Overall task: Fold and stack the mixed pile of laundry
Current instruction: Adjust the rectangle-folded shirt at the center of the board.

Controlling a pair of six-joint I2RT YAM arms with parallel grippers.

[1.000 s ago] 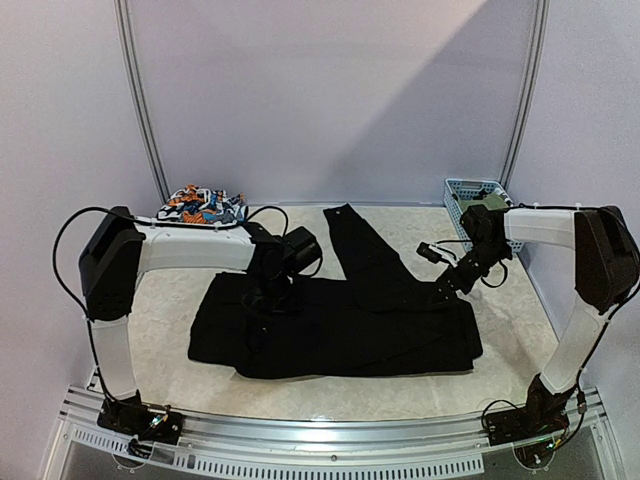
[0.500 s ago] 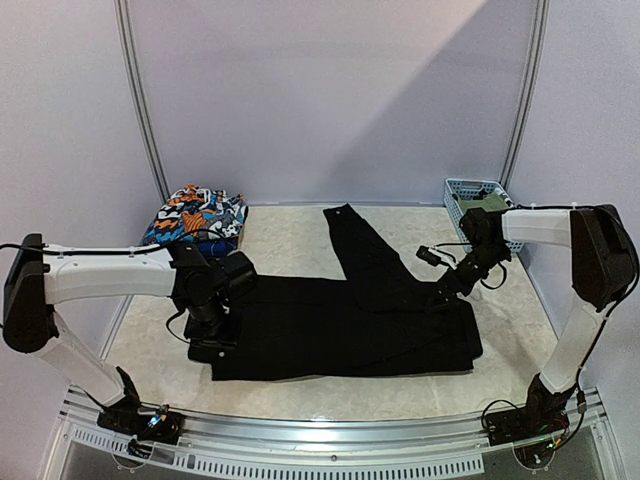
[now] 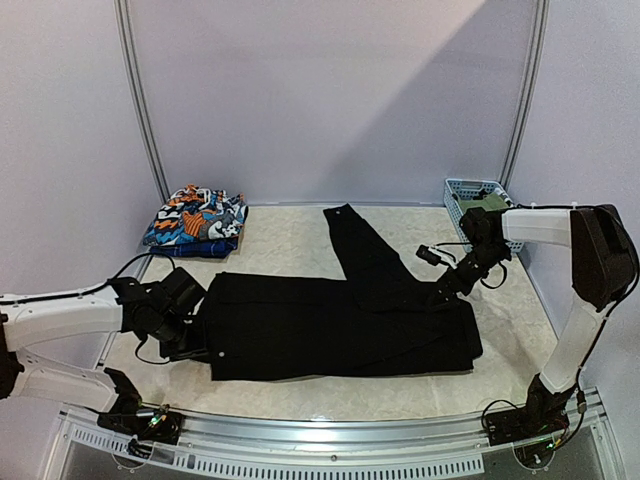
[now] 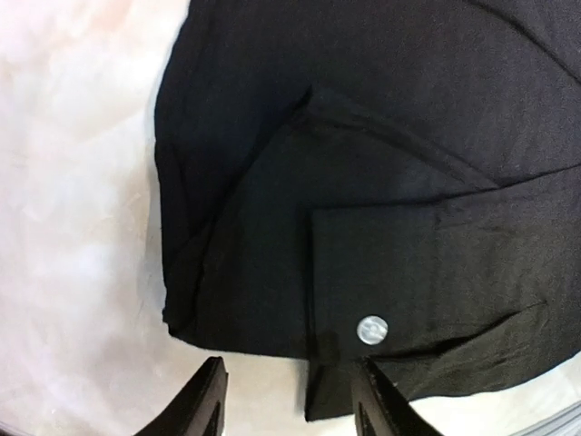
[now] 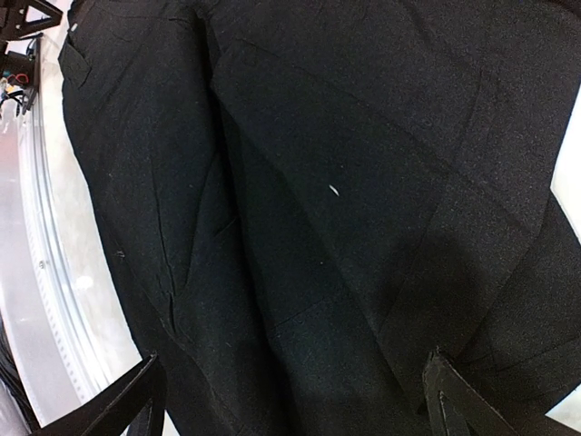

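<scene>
A long-sleeved black shirt lies spread flat across the table, with one sleeve (image 3: 355,245) running toward the back. My left gripper (image 3: 192,345) sits low at its left end and is open. In the left wrist view my left gripper (image 4: 289,404) straddles bare table and the cuff corner, close to a pale button (image 4: 370,330); nothing is pinched. My right gripper (image 3: 440,290) hovers over the right part of the shirt. It (image 5: 295,409) stands wide open above the black cloth (image 5: 300,182). A folded orange-blue-white print piece (image 3: 195,220) rests at the back left.
A light-blue lattice basket (image 3: 462,190) stands at the back right with an olive-green item (image 3: 490,207) in it. A metal rail (image 3: 330,450) runs along the near table edge. Curved frame poles (image 3: 140,110) rise at the back.
My left arm swept from the middle of the shirt leftward and toward the near edge, ending at its left end, which now lies straighter. The right arm has barely moved.
</scene>
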